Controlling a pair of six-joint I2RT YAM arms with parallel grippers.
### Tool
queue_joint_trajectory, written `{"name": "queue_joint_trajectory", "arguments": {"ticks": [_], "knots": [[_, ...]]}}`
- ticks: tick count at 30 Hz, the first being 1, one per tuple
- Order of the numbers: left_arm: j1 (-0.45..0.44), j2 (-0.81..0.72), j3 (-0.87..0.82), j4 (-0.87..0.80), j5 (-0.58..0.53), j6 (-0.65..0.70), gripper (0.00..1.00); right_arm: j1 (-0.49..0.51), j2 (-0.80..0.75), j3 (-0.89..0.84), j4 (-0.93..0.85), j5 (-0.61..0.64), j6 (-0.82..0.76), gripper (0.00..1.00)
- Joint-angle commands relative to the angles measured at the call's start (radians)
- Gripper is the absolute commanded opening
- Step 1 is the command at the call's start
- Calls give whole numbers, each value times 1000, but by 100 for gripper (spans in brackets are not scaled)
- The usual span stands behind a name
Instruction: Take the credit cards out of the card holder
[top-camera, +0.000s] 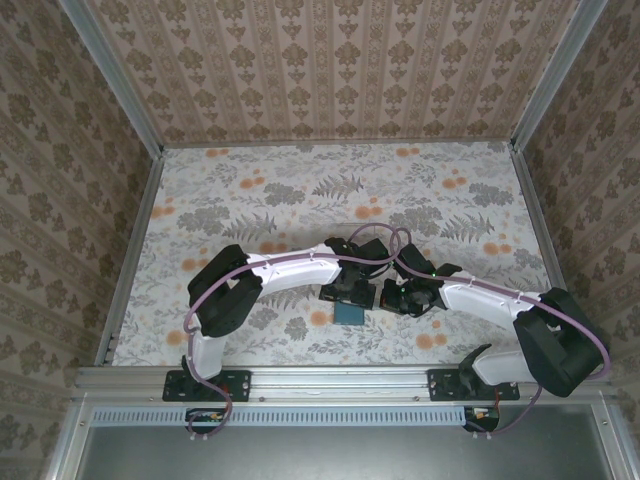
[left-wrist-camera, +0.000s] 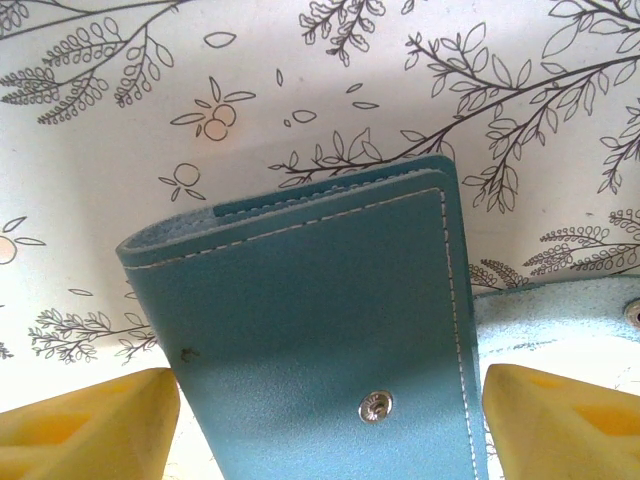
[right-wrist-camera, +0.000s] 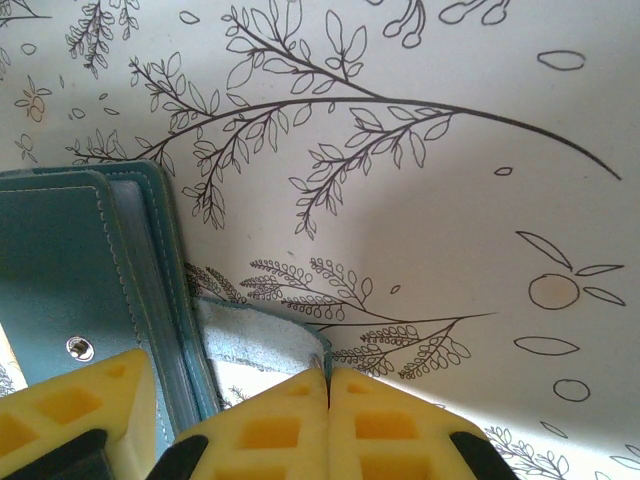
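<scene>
- The left gripper (left-wrist-camera: 330, 378) stands released. Its yellow fingers (left-wrist-camera: 90, 425) sit in the lower corners of the left wrist view, one on each side of the card holder (left-wrist-camera: 310, 290). It cannot be told whether they touch its edges.
- The card holder lies folded on the flowered tablecloth (left-wrist-camera: 300, 100), at the centre of the top view between the two arms. Its teal cover faces up and a metal snap (left-wrist-camera: 375, 405) sits bare near the lower edge.
- The strap (left-wrist-camera: 560, 305) is unfastened and runs off to the right edge of the frame.
- The right gripper (right-wrist-camera: 328, 385) is clenched at the lower centre of its own view, and appears to pinch the free end of the strap.
- Judged step: opening the card holder. The clasp is undone, but the cover is not yet folded back, so the cards are likely tucked inside.
- The next move likely calls for one gripper to pin the lower leaf while the other lifts the cover, so the slots are exposed.
- No brand, label or writing can be read, only white stitching and the plain snap.
</scene>
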Motion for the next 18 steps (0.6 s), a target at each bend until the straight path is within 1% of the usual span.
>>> {"name": "queue_joint_trajectory", "arguments": {"ticks": [1, 5, 11, 18], "knots": [[7, 7, -5, 22, -2, -7, 81, 6, -11, -5, -2, -18, 17, 0], [8, 21, 0, 19, 2, -4, 82, 6, -14, -8, -4, -17, 18, 0], [8, 23, -6, 19, -1, -5, 80, 6, -13, -8, -4, -16, 20, 0], [8, 9, -7, 9, -13, -2, 75, 6, -14, -7, -10, -16, 20, 0]]}}
